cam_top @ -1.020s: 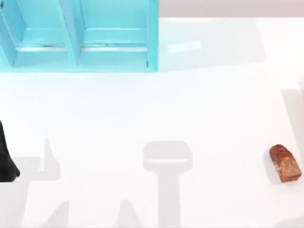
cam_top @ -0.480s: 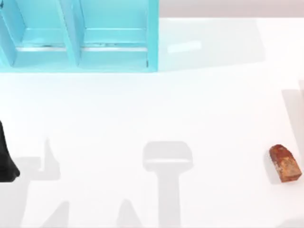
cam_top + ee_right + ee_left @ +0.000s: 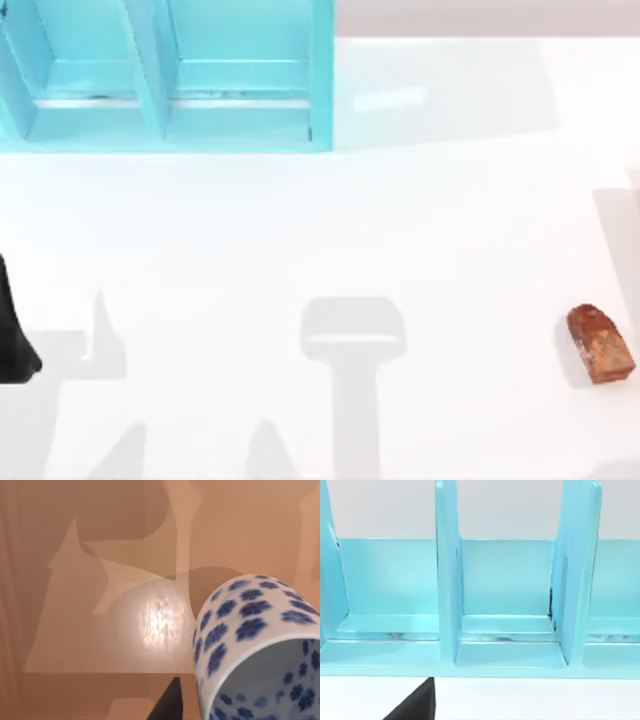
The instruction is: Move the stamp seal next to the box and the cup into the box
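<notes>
From above, the turquoise box [image 3: 165, 75], an open divided shelf-like thing, stood at the far left of the white table [image 3: 330, 230]; the stamp seal [image 3: 600, 344], a reddish-brown mottled block, lay well apart from it near the table's right edge, its narrower rounded end turned toward the far side; a dark part of the left arm [image 3: 12, 330] showed at the table's left edge, well short of the box. In the left wrist view the box [image 3: 445, 580] faced the camera with its upright dividers and pale blue floor, the compartments holding nothing, and a black tip of the left gripper [image 3: 417, 705] reached in at the edge, too little of it showing to say how its fingers stood. In the right wrist view the cup [image 3: 257, 645], white with blue flowers outside and inside, was seen close up and tilted, its mouth toward the camera, over a tan surface [image 3: 75, 555] crossed by shadows; one dark finger [image 3: 167, 702] of the right gripper lay just beside the cup's wall, perhaps touching it; whether that gripper actually had hold of the cup could not be told.
</notes>
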